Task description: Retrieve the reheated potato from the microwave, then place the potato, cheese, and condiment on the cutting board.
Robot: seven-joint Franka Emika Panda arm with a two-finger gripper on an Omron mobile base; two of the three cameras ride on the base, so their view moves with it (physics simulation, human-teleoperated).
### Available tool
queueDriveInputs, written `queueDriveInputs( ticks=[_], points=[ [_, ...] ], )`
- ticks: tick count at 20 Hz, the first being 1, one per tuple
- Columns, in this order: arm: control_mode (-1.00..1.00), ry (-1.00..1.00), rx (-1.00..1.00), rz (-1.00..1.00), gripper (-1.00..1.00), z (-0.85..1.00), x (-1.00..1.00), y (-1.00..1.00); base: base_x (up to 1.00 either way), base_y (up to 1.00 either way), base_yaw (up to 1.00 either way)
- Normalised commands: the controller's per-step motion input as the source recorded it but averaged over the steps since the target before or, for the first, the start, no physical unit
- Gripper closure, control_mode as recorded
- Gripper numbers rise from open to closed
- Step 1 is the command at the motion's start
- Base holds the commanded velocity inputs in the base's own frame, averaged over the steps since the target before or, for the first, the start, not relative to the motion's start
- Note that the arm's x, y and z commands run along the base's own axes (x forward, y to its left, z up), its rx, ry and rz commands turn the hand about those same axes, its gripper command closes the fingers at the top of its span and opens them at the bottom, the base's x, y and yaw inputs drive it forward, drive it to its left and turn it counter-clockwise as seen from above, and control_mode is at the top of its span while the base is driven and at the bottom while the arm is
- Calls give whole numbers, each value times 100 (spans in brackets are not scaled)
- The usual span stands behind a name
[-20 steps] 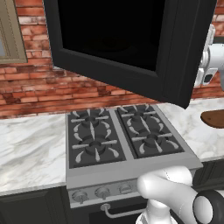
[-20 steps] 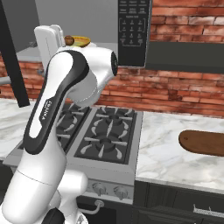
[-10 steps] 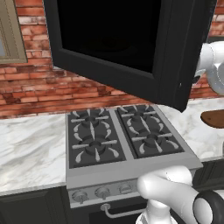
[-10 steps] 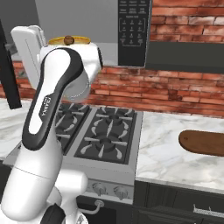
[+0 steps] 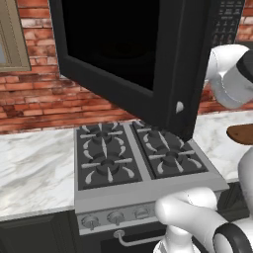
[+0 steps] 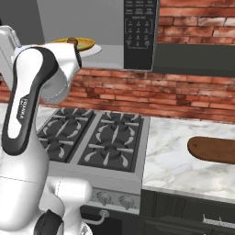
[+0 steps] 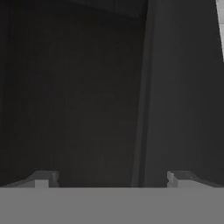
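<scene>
Potato sits on microwave plate; open gripper faces the door.

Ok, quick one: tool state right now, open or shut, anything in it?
Tool: open, the two tips stand far apart in the hand view, nothing between them, facing a dark surface.

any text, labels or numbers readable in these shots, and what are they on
"FRANKA": the likely reading of the small dark vertical lettering on the white arm link in the right base view; it is tiny, so only the brand name is guessable.
Microwave button panel: rows of pale key markings, too small and blurred to read.
Stove knobs: no readable markings.
Cutting board: no text.
</scene>
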Motion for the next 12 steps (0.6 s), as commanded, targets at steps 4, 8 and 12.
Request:
queueDriveInputs(
  ticks=[4,8,12],
  points=[
    [-100,-10,-4,0,-100,0,0,68,0,0,0],
    [-100,-7,-6,-7,-100,0,10,54,0,0,0],
    [-100,-15,-8,-12,-100,0,12,58,0,0,0]
  ],
)
